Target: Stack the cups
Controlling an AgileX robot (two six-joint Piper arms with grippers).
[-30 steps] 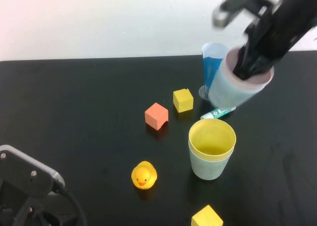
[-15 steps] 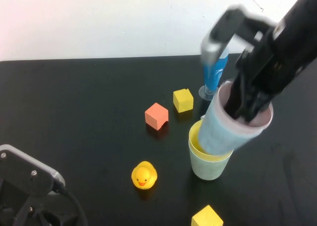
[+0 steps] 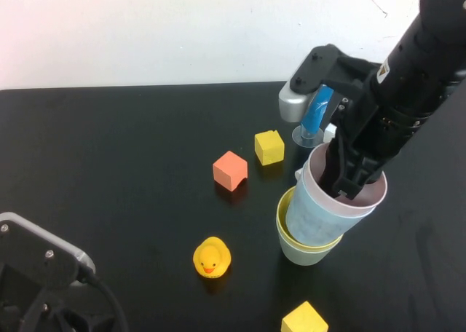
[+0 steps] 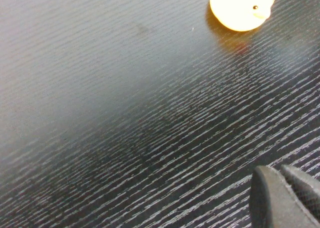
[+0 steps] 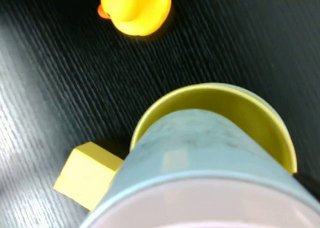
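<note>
The right gripper (image 3: pixel 348 178) held the pale pink plastic cup (image 3: pixel 368 199), nested inside the light blue plastic cup (image 3: pixel 313 219), by its rim. That pair sat tilted and half inside the yellow plastic cup (image 3: pixel 287 204), itself in the mint green plastic cup (image 3: pixel 300 253), right of the middle, so only the last push and letting go looked left. The left gripper (image 4: pixel 286 197) sat parked at the near left with its fingers closed on nothing.

The left half of the worktop (image 3: pixel 109 150) is bare. The duck (image 3: pixel 212 258), orange block (image 3: pixel 230 170), yellow blocks (image 3: pixel 269 147) and cups (image 3: pixel 313 226) crowd the right gripper (image 3: pixel 348 183).

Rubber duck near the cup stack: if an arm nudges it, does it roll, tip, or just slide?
The rubber duck looks small and hollow, so probably light, skidding easily on the smooth black table. Its rounded body may wobble or tip. The right gripper is busy inside the pink cup; the left gripper is parked nearby.
</note>
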